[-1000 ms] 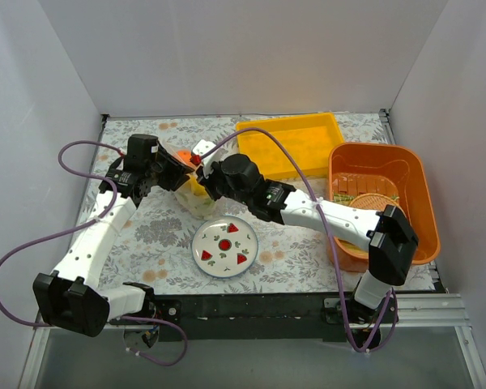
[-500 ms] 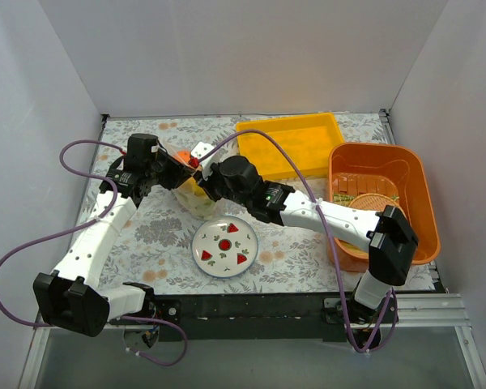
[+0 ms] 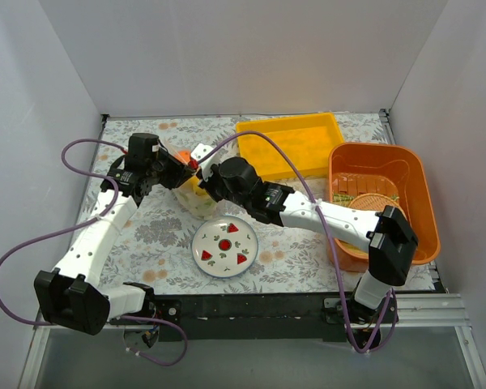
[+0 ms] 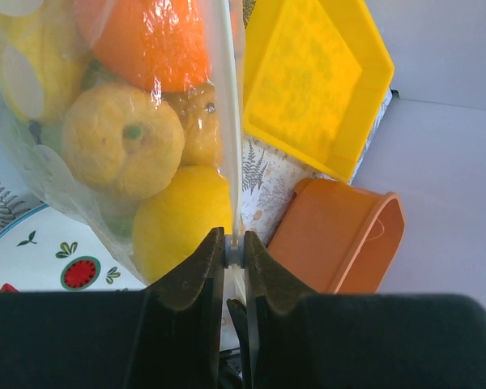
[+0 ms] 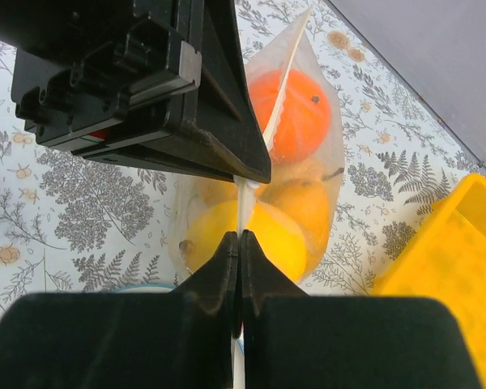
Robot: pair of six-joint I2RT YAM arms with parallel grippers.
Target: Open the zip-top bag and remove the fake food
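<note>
Vs 1 s ago, barely anything shifts. R pincer point(image 5: 240, 241) sits a hair closer to L pincer point(image 4: 235, 245), and both stay clamped on the top strip of the zip-top bag point(image 3: 196, 200), tips nearly touching. Bag hangs just beyond the white plate point(image 3: 224, 246), off its far-left rim, w/ the fake food point(image 4: 138, 138) — orange plus lemons — all inside. Strip reads as one closed line in both wrist views, so prob. no opening yet — the pull-apart remains.

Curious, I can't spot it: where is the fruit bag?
Top view: the zip-top bag is left of centre, just beyond the white plate, pinched by the left gripper and right gripper.
</note>
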